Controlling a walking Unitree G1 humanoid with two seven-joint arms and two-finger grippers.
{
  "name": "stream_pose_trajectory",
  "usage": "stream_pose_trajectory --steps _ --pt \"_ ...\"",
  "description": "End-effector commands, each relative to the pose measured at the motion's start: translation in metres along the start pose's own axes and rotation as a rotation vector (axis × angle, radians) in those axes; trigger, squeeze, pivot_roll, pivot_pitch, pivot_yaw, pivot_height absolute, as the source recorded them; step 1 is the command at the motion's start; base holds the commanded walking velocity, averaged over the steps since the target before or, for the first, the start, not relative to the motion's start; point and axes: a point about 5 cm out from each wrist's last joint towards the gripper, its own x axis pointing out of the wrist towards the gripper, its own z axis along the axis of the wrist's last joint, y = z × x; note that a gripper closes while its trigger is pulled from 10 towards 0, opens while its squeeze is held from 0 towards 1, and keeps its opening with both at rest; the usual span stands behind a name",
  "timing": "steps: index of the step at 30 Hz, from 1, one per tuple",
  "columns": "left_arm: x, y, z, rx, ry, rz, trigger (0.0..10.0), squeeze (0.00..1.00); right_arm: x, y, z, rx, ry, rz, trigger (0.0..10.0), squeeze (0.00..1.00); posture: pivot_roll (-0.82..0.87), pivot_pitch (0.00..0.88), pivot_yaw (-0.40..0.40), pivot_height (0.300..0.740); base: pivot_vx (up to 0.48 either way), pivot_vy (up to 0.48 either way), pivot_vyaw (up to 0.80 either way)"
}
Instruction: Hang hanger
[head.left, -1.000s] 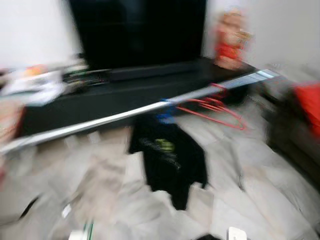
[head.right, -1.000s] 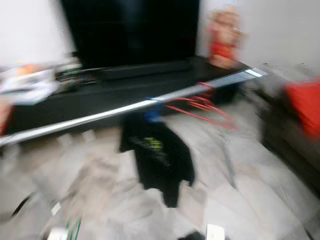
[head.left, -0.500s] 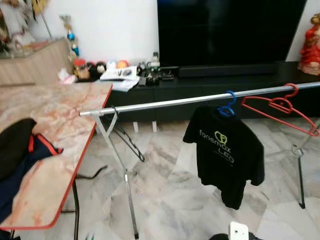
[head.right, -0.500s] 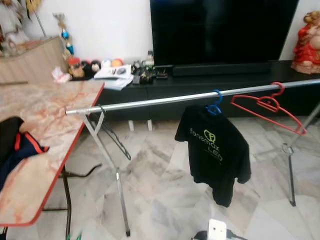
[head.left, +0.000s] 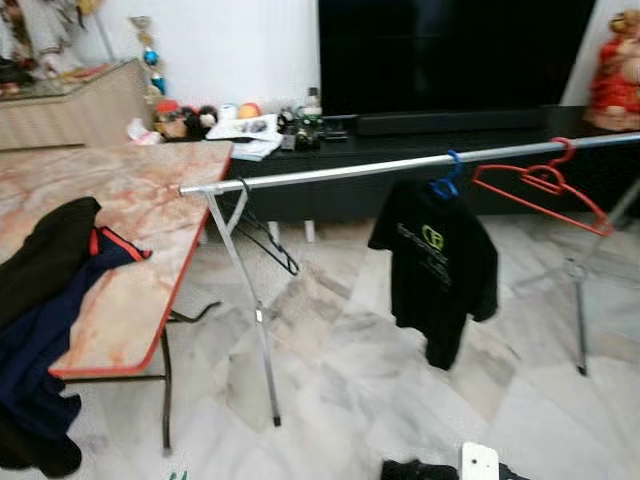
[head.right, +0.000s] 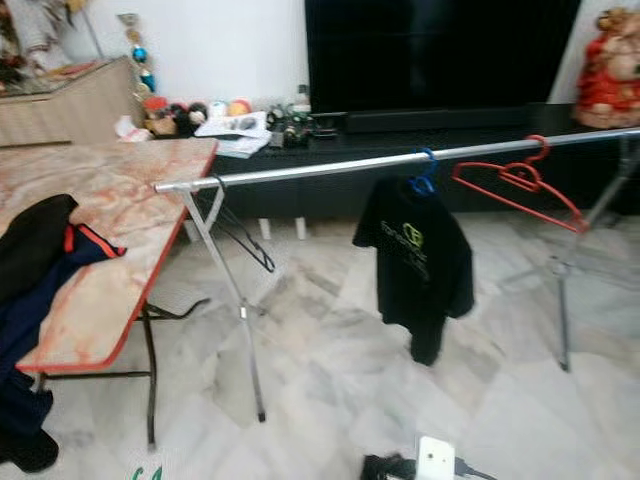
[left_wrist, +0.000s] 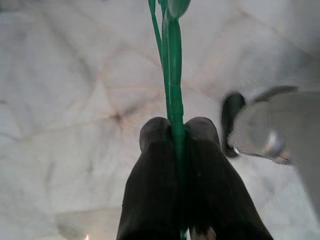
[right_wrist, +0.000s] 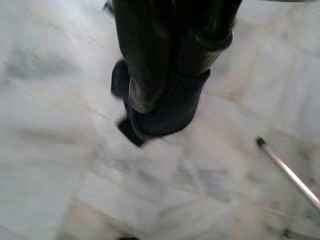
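Note:
My left gripper (left_wrist: 176, 127) is shut on a thin green hanger (left_wrist: 172, 75), whose wire runs out between the two black fingers above the marble floor. A green tip of the hanger (head.right: 145, 472) shows at the bottom edge of the right eye view. My right gripper (right_wrist: 160, 115) hangs over the floor with its fingers pressed together and nothing in them. Ahead stands a silver clothes rail (head.left: 400, 165). On it hang a black T-shirt (head.left: 435, 265) on a blue hanger (head.left: 447, 180), a red hanger (head.left: 540, 185) and a black hanger (head.left: 265, 240) near its left end.
A marble-topped table (head.left: 130, 290) with a red edge stands on the left, with dark clothes (head.left: 50, 290) on it. Behind the rail are a black TV console (head.left: 400, 130) and a large TV (head.left: 450, 50). The rail's legs (head.left: 255, 320) stand on the floor.
The camera has moved: the blurred picture of one second ago has settled, and the table and rail now sit a little farther off. Nothing on the rail has moved.

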Motion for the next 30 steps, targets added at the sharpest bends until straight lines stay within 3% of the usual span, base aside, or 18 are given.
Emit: stream_pose_trajectory --steps 1,30 --pt "-0.0015 0.006 -0.0073 0.005 0.028 0.013 10.0 0.0 0.0006 0.0055 0.0019 -0.001 -0.004 0.017 10.0 0.0 0.14 0.0 0.034 0.74 -0.322 0.0 0.0" --pt "-0.0014 0.009 -0.0055 0.001 0.022 0.028 10.0 0.0 0.0021 0.009 0.0089 0.024 -0.02 0.032 10.0 0.0 0.15 0.0 0.034 0.74 -0.299 0.0 0.0"
